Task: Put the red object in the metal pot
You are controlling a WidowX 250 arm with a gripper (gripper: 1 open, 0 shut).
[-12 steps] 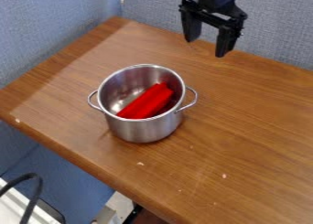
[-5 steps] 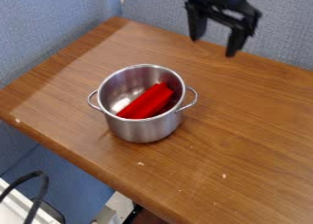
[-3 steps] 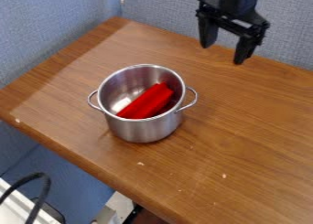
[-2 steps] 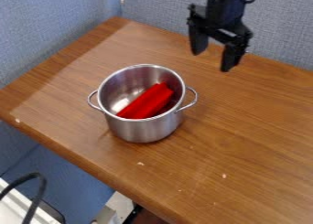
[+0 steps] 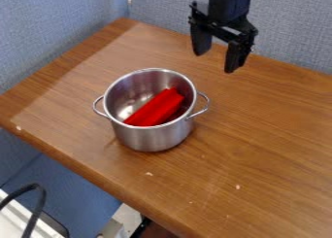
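Observation:
The red object [image 5: 153,108] lies slanted inside the metal pot [image 5: 147,128], which stands on the wooden table toward its left-middle. The pot is shiny steel with a small loop handle on each side. My gripper [image 5: 216,54] hangs above the far part of the table, behind and to the right of the pot and well apart from it. Its two dark fingers point down and stand open with nothing between them.
The wooden table [image 5: 259,154] has its front edge running diagonally at lower left, with a drop to the floor beyond. A blue-grey wall [image 5: 65,18] stands behind. A dark cable arches over a white surface at bottom left.
The gripper has drifted left across the back of the table and turned a little about its own axis. It has stayed open. Pot and red object have not moved.

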